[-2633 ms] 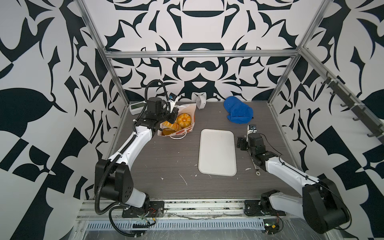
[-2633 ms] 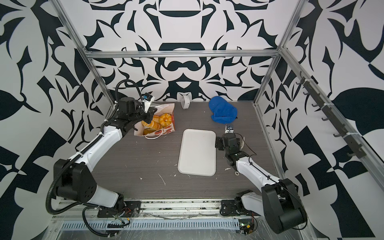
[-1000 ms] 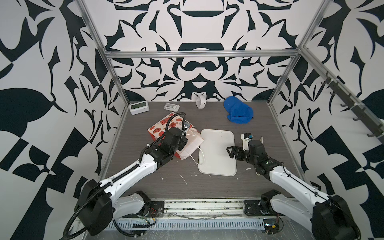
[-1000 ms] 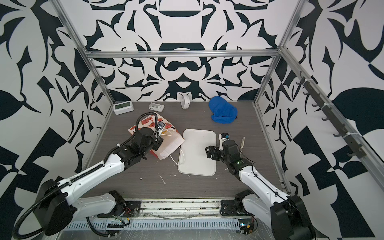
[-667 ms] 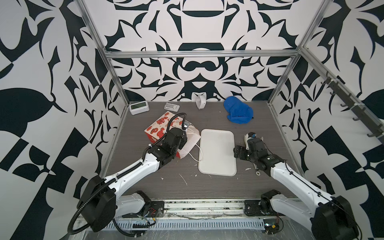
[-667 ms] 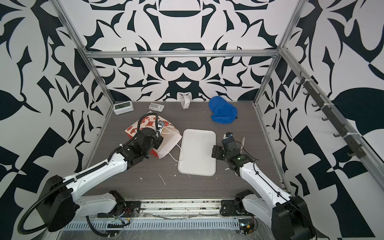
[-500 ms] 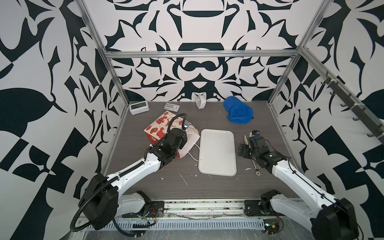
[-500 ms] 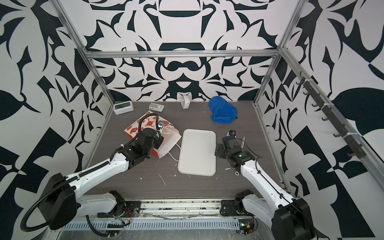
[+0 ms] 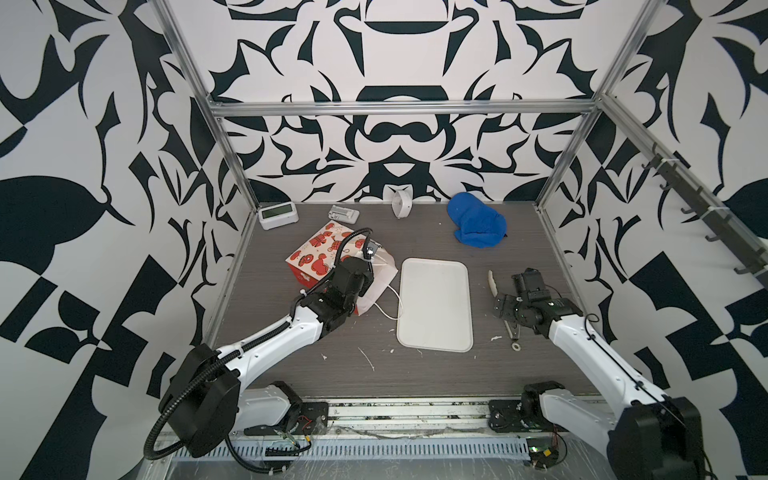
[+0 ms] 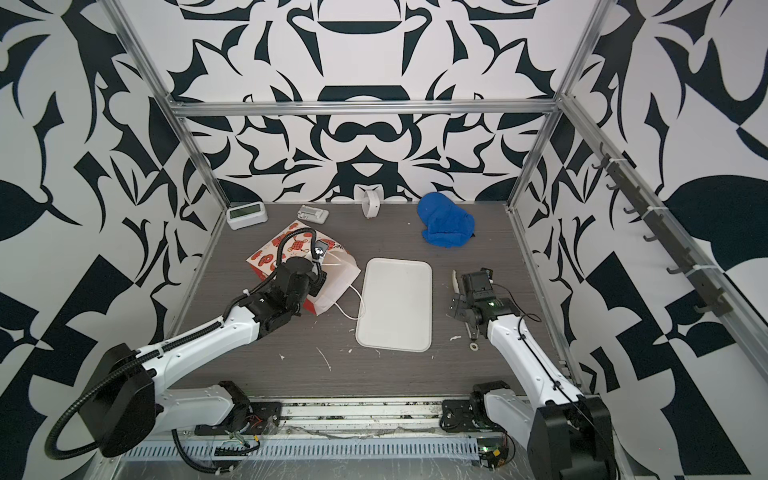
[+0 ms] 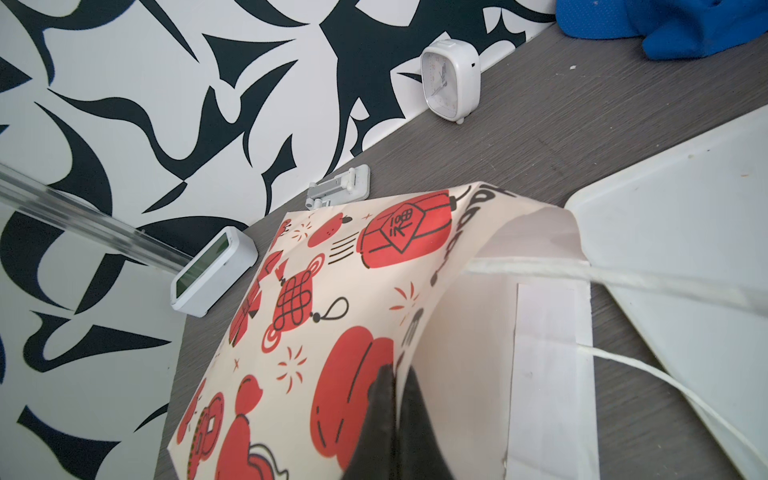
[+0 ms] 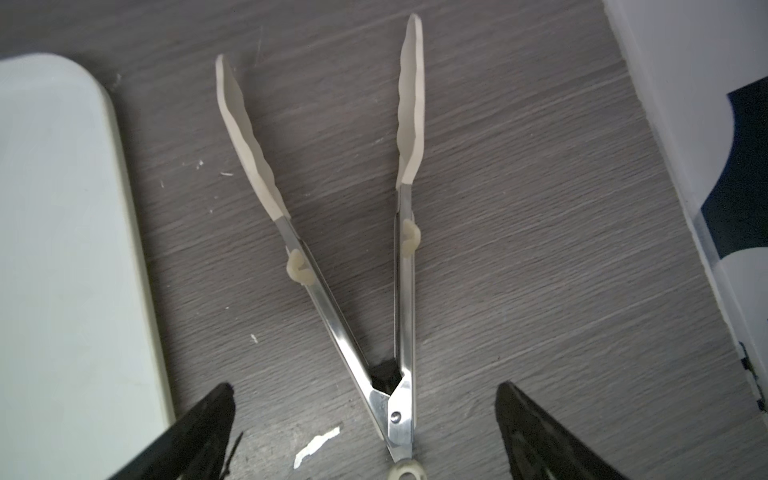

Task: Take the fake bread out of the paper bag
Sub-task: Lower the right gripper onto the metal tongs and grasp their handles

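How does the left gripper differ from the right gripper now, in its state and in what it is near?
The left gripper is shut, pinching the rim of the paper bag; the right gripper is open and holds nothing. In both top views the left gripper is left of the white tray; the right gripper is right of it, above the tongs lying on the table. Both have black fingers.
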Motion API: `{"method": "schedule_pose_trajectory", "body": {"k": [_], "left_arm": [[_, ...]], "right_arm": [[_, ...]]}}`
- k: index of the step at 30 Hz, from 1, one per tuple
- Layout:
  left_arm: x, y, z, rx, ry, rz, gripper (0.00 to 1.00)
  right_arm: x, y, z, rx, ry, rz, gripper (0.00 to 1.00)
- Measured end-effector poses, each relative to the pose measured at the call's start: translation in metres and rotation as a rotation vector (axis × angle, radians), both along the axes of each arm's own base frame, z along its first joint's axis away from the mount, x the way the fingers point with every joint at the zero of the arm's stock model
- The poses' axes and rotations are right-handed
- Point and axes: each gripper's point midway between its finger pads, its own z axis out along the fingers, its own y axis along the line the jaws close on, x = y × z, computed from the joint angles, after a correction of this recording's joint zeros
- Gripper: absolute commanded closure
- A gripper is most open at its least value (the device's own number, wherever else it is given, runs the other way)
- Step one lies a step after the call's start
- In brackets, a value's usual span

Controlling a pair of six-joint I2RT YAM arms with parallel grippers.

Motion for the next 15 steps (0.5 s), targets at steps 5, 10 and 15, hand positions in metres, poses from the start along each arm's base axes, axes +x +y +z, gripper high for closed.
{"method": "schedule_pose_trajectory", "body": {"k": [5,10,15], "left_arm": [[0.003,-0.002,-0.011,0.026,0.016,0.003,0.97],[0.004,-0.002,-0.011,0.033,0.017,0.0,0.96],[0.004,-0.002,-0.011,0.04,0.024,0.0,0.92]], "right_arm": [[-0.004,0.0,-0.017,0.008,0.076,-0.005,0.01],[-0.006,-0.006,-0.027,0.055,0.12,-0.041,0.02],[-0.006,-0.004,-0.043,0.093,0.194,-0.041,0.02]]}}
